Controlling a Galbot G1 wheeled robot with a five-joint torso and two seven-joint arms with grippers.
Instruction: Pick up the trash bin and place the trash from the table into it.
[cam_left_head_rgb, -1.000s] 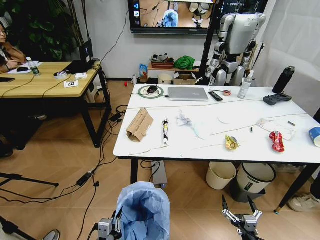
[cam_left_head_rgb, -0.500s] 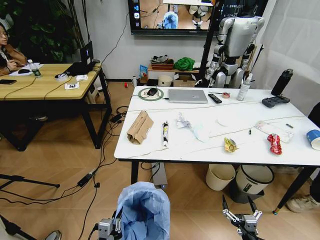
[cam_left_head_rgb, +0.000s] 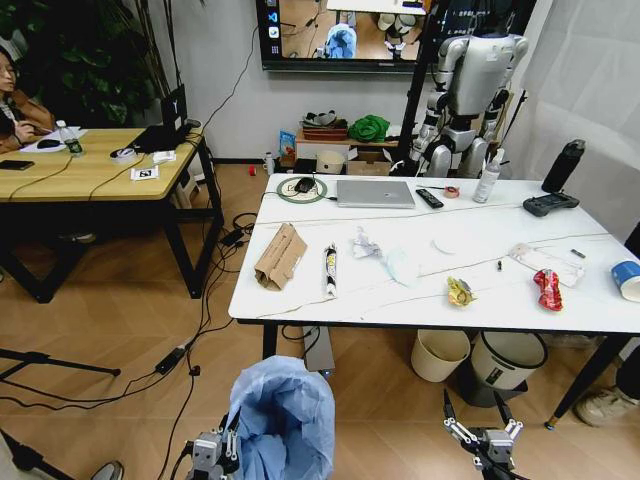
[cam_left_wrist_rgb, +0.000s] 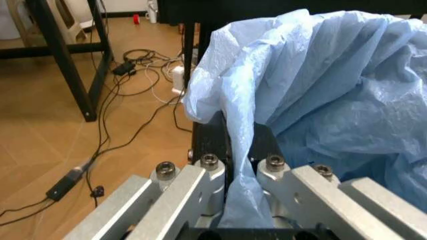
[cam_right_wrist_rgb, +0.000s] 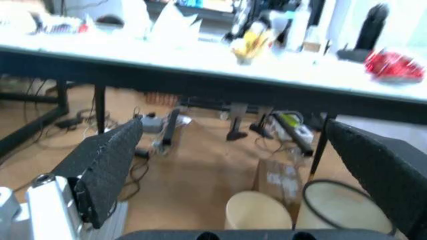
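Left tool (cam_left_wrist_rgb: 237, 185) clamps the trash bin (cam_left_head_rgb: 283, 420) bag (wrist view); right tool (cam_left_head_rgb: 480, 438) gapes

The table (cam_left_head_rgb: 420, 300) carries a laptop (cam_left_head_rgb: 375, 192) at its far edge, with a green ring and mouse (cam_left_head_rgb: 302, 186) toward the far left corner and a remote (cam_left_head_rgb: 430, 197), tape roll (cam_left_head_rgb: 453, 189) and bottle (cam_left_head_rgb: 487, 181) toward the right. A black controller (cam_left_head_rgb: 551, 203) lies near the far right corner. Brown cardboard (cam_left_head_rgb: 279, 256) lies near the left edge, a rolled wrapper (cam_left_head_rgb: 330, 268) just beside it, then white tissues (cam_left_head_rgb: 385, 256). A yellow wrapper (cam_left_head_rgb: 460, 291) and red wrapper (cam_left_head_rgb: 548, 289) lie near the front edge, a clear pack (cam_left_head_rgb: 545, 262) behind the red one, and a blue-white cup (cam_left_head_rgb: 630, 279) at the right edge.
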